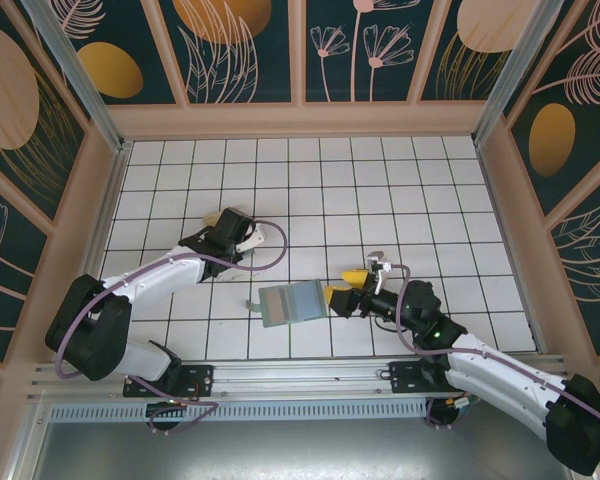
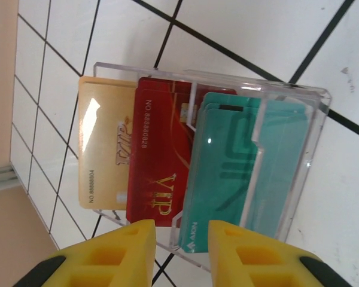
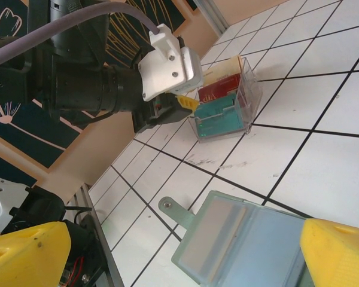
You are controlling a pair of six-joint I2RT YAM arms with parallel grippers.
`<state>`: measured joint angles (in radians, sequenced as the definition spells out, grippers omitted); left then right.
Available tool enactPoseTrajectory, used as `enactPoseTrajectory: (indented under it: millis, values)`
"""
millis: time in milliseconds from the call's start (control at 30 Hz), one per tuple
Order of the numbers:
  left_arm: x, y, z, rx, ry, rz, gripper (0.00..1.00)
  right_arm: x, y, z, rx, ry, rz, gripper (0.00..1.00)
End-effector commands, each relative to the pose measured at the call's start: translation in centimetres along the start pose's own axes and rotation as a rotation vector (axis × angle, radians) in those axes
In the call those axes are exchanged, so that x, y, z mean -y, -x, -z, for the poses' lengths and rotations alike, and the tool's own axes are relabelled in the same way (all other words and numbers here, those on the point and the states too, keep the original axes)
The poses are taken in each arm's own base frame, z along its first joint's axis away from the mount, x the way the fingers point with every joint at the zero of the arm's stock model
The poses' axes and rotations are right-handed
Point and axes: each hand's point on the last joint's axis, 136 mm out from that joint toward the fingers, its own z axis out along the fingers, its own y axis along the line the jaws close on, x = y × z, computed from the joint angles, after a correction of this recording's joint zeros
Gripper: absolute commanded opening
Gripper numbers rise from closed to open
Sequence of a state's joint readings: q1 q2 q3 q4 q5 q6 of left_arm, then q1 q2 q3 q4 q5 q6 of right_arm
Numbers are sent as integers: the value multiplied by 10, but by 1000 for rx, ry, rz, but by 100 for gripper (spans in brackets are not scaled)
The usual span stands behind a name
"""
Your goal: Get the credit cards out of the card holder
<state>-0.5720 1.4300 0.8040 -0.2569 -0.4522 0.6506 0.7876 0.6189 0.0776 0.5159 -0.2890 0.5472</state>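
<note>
Grey-green soft card holder [image 3: 245,239] lies unfolded at the right gripper [image 3: 182,251], whose fingers stand wide open. Left gripper [image 2: 180,251], slightly parted and empty, faces a clear acrylic tray [image 2: 321,104] of glossy cards [image 2: 161,161].

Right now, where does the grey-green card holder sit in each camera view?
Top external: the card holder lies open, just below centre.
Right wrist: the card holder is at bottom centre, partly cut by the frame's edge.
Left wrist: this camera faces the clear card stand.
Shared landmark: that clear card stand, upper right of centre in the right wrist view.
</note>
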Motion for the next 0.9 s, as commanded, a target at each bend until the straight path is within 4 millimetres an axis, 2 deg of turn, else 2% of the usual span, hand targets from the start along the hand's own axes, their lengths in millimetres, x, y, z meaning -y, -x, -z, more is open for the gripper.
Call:
enactPoseTrajectory:
  millis: [0, 167, 300, 333, 433, 567, 633, 733, 867]
  values:
    - [-17, 2, 1, 5, 56, 34, 32, -15, 12, -1, 28, 47, 41, 99]
    - [-22, 12, 9, 40, 38, 68, 36, -15, 12, -1, 25, 48, 41, 99]
    - [-40, 31, 24, 119, 57, 187, 41, -13, 12, -2, 24, 37, 39, 99]
    - [-46, 37, 31, 149, 59, 235, 46, -12, 12, -2, 23, 33, 38, 99]
    - [-63, 52, 47, 214, 62, 400, 80, -8, 11, -4, 16, 12, 30, 99]
    - [-75, 63, 62, 242, 22, 589, 84, 2, 8, -7, -6, -44, 4, 99]
    - [-73, 65, 67, 233, -26, 663, 85, 6, 7, -9, -19, -66, 0, 99]
    - [-66, 66, 73, 225, -102, 802, 83, 15, 5, -13, -36, -116, -18, 94]
    - [-38, 73, 85, 264, -290, 976, 74, 27, -2, -18, -75, -176, -30, 79]
